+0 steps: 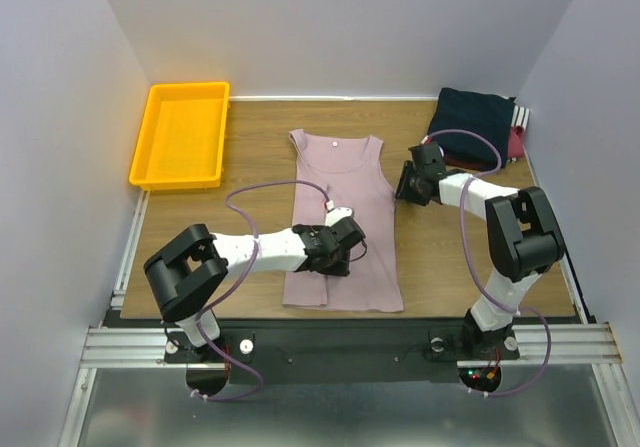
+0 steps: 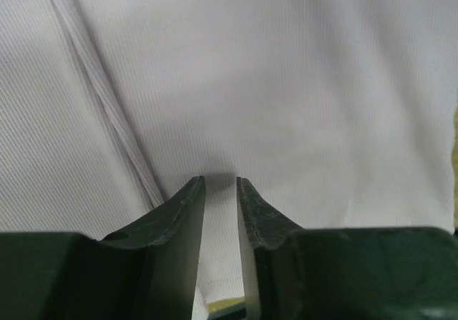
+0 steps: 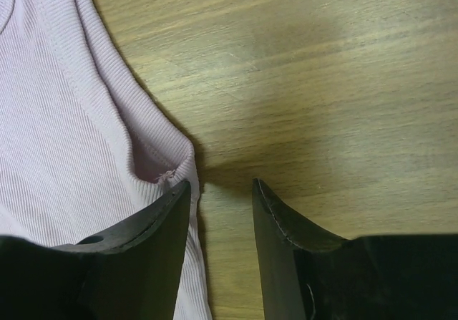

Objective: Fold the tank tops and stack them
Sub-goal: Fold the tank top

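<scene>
Left pincer (image 2: 220, 182) is down over the pink tank top (image 1: 350, 182), tips right at the cloth. The jaws stand a narrow slit apart, and no fold shows clamped between them, only ribbed fabric running on underneath. A long crease (image 2: 107, 98) runs away ahead and to the left of the tips. From above, this pincer sits on the lower left part of the top, where the left side looks turned in over the body.

Over to the right pincer (image 3: 222, 184): jaws parted a moderate way, bare wood of the table (image 3: 322, 84) showing between them, nothing held. The pink top's right underarm corner (image 3: 168, 166) sits just ahead of its left finger (image 3: 161, 212), and that finger overlaps the cloth's edge. The other finger is over wood alone.

The pink top lies spread flat, straps pointing away from both pincers. Beyond the right pincer and off to its right lies the folded navy tank top (image 1: 475, 115), with the maroon tank top (image 1: 517, 143) peeking out at its right edge. Far off to the left of the left pincer, a yellow tray (image 1: 150, 157).
</scene>
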`<state>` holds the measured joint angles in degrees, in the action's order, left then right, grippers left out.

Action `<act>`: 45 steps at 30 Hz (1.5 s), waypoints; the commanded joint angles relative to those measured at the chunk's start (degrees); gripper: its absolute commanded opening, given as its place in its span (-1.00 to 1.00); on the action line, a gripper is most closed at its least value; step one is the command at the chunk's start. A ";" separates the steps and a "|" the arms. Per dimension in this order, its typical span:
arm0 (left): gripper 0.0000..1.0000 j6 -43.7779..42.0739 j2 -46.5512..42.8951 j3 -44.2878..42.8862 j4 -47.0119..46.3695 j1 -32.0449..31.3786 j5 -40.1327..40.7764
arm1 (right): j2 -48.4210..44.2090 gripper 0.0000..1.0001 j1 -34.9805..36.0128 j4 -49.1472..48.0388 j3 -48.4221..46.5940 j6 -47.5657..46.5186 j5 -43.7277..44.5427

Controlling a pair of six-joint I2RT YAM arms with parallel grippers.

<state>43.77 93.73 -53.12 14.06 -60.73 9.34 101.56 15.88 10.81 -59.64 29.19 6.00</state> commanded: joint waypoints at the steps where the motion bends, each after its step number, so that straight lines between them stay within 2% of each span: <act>1: -0.23 -1.76 -3.82 -5.40 4.22 -2.02 1.64 | -1.88 -0.09 0.20 -0.61 -1.45 0.51 -1.34; 8: -0.10 -0.09 0.12 -14.54 4.04 -10.54 2.69 | -8.20 -0.10 0.20 -0.61 1.63 2.27 0.85; 13: -0.09 2.81 9.95 -23.42 6.06 -16.08 3.92 | -11.20 -0.10 -0.58 0.09 1.81 2.45 5.34; 15: -0.09 3.78 13.73 -27.37 7.03 -18.02 4.89 | -11.21 -0.19 -3.56 1.14 1.10 2.80 3.77; 19: -0.08 5.53 19.02 -32.65 10.45 -19.60 7.08 | -12.26 -0.21 -8.84 1.67 0.40 2.54 -0.99; 26: -0.07 7.47 24.74 -41.16 19.40 -22.50 12.80 | -12.96 -0.20 -9.38 2.29 -0.92 2.97 -2.75; 39: -0.09 7.91 27.99 -42.59 21.35 -23.47 13.60 | -11.82 -0.20 -9.46 2.02 -0.92 3.15 -5.73; 45: -0.20 7.39 27.82 -41.01 19.60 -23.38 13.07 | -11.03 -0.20 -9.38 1.41 -0.22 2.80 -8.11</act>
<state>50.94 121.43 -93.56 33.67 -83.90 20.64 90.83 6.39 13.30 -57.80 31.94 0.25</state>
